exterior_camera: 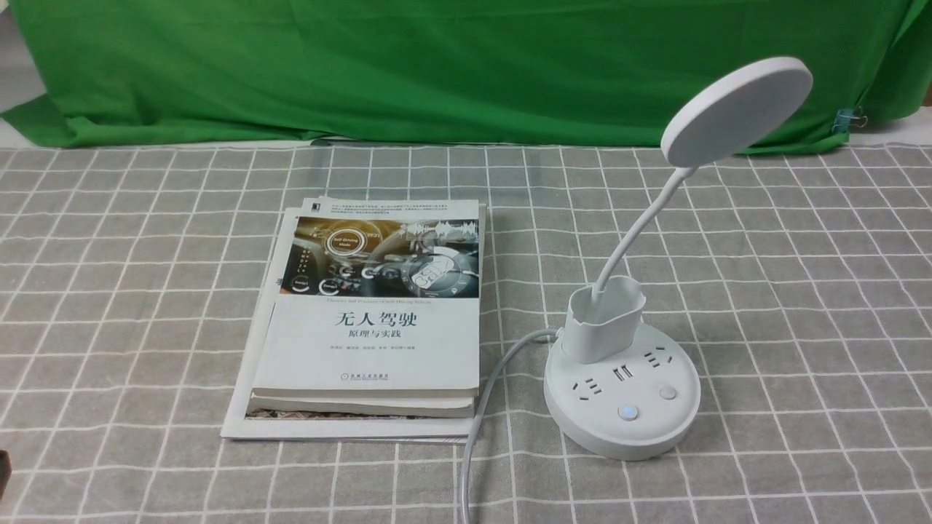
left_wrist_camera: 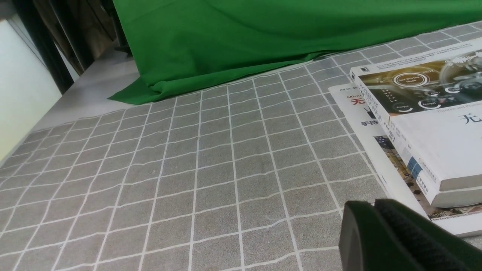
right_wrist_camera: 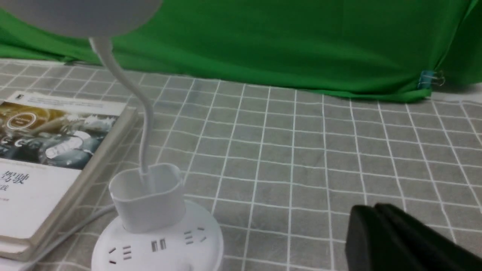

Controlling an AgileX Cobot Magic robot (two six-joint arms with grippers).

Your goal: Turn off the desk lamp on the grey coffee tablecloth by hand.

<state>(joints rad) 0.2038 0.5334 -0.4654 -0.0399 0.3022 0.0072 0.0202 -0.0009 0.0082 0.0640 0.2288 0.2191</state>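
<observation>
The white desk lamp (exterior_camera: 622, 393) stands on the grey coffee tablecloth (exterior_camera: 801, 306), right of centre. Its disc head (exterior_camera: 735, 110) is up at the right on a bent neck. Its round base has a blue-lit button (exterior_camera: 627, 413) and a plain button (exterior_camera: 668, 393) at the front. The lamp also shows in the right wrist view (right_wrist_camera: 150, 210), with its buttons out of frame. My right gripper (right_wrist_camera: 374, 207) is shut and empty, over bare cloth to the right of the lamp's base. My left gripper (left_wrist_camera: 374, 205) is shut and empty, well above the cloth beside the books.
A stack of books (exterior_camera: 371, 320) lies left of the lamp, also seen in the left wrist view (left_wrist_camera: 425, 124). The lamp's white cord (exterior_camera: 480, 407) runs between books and base to the front edge. A green backdrop cloth (exterior_camera: 437, 65) hangs behind.
</observation>
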